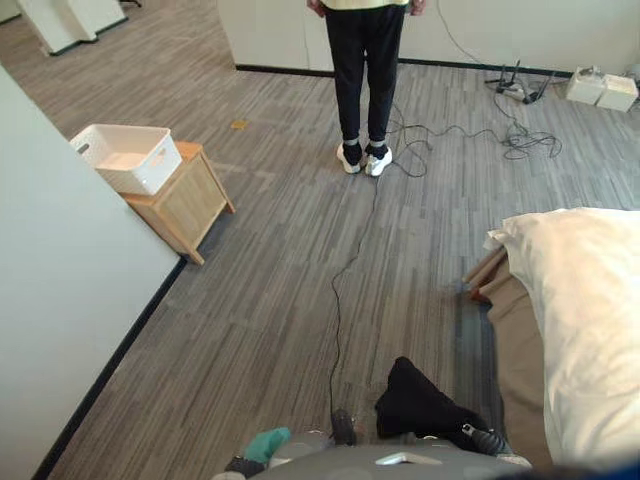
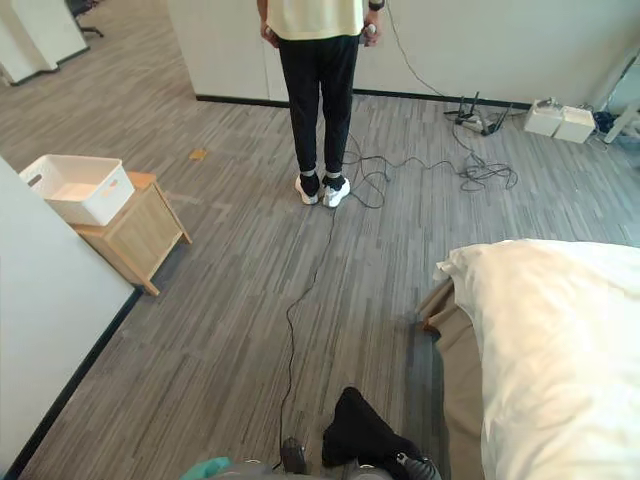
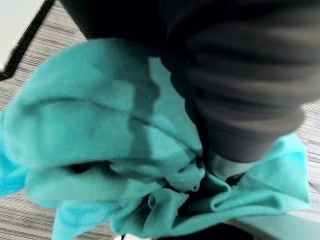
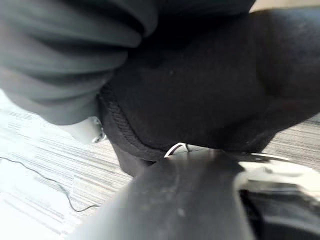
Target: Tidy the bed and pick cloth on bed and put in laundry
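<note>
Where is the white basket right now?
The white plastic basket sits on a small wooden cabinet against the wall, ahead on the robot's left.

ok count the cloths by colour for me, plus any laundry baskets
teal cloth: 1
black cloth: 1
white laundry basket: 1
total: 3
</note>
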